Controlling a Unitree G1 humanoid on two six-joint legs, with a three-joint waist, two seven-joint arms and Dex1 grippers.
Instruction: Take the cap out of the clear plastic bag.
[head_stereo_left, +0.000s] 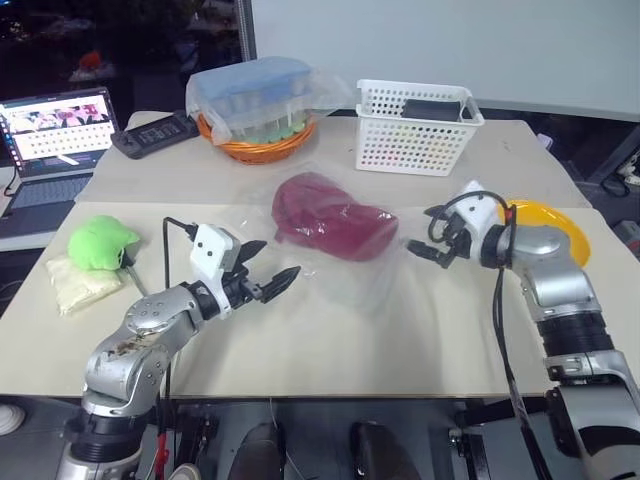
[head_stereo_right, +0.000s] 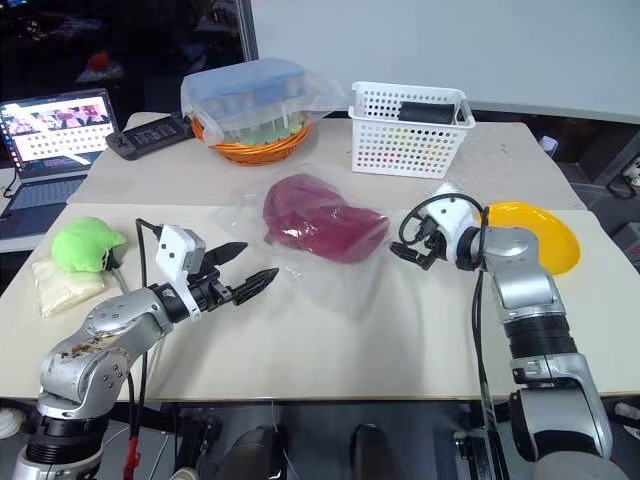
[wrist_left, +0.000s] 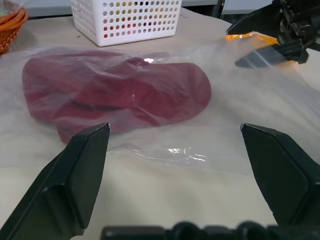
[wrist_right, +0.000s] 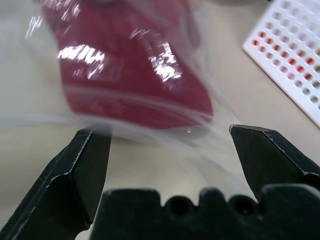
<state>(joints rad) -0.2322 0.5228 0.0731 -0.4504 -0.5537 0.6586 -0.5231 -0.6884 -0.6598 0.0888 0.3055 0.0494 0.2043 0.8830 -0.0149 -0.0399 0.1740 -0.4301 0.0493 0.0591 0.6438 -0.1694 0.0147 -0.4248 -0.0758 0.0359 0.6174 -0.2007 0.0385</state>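
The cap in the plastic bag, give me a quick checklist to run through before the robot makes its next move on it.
1. Cap inside the clear plastic bag: ok, still fully bagged.
2. Left gripper open and empty: ok.
3. Right gripper open and empty: ok.
4. Bag on the table with its right end standing up, nothing lying on it: ok.
5. Which edge of the bag is its opening: cannot tell.
6. Room around the bag: ok; white basket and yellow plate stand apart from the cap.
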